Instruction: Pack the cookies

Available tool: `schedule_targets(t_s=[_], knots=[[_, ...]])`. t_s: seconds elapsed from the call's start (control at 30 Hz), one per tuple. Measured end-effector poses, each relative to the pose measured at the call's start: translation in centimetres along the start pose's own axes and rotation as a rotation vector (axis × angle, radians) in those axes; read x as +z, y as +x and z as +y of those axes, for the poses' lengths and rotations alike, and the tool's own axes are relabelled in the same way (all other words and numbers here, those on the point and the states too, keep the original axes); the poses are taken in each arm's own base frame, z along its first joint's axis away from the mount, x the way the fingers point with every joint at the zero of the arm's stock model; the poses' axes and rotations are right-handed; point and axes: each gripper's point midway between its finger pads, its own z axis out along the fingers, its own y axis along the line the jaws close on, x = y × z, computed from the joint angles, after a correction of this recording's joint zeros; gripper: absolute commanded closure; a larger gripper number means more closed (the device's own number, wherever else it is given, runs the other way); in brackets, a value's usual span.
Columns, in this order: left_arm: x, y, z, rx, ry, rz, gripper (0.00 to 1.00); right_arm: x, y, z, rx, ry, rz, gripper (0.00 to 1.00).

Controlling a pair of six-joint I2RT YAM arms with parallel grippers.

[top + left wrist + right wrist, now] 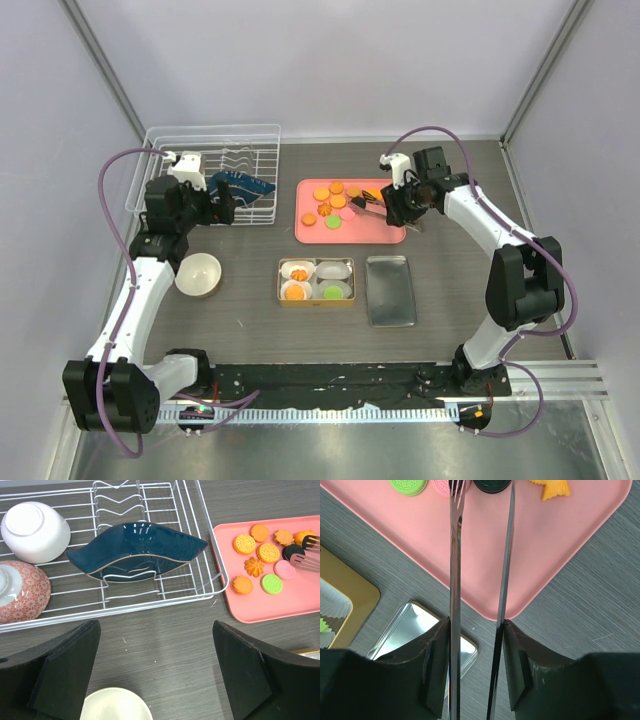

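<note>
Right gripper point(475, 645) partly closed, clamping metal tongs point(454, 580) between its fingers. I see both blades reaching out over the pink tray point(380, 232) at far centre. The tong tips sit either side of a black cookie point(492, 484); I cannot tell if they touch it. Loose cookies point(268, 552) lie on the tray: mostly orange, plus 1 green, 1 pink, 2 black. The gold tin point(280, 282), near centre, has 2 orange and 1 green in its paper cups point(297, 269). Left gripper point(157, 672) is wide open and holds nothing, hovering just near of the dish rack point(160, 140), far left.
</note>
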Motion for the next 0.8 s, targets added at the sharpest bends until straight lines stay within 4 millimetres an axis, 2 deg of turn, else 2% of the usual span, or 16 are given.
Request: schedule_targets(t_s=[0.23, 0.63, 0.8], knots=[[0.0, 0.0, 0.0, 0.0, 0.0, 0.0, 0.0, 0.1, 0.0, 0.0, 0.0, 0.001, 0.001, 0.52], [0.0, 0.0, 0.0, 0.0, 0.0, 0.0, 0.0, 1.5, 1.0, -0.2, 0.012, -0.011, 0.039, 0.53], [0.0, 0.0, 0.0, 0.0, 0.0, 0.0, 0.0, 1.5, 1.0, -0.2, 0.01, -0.009, 0.04, 0.59]])
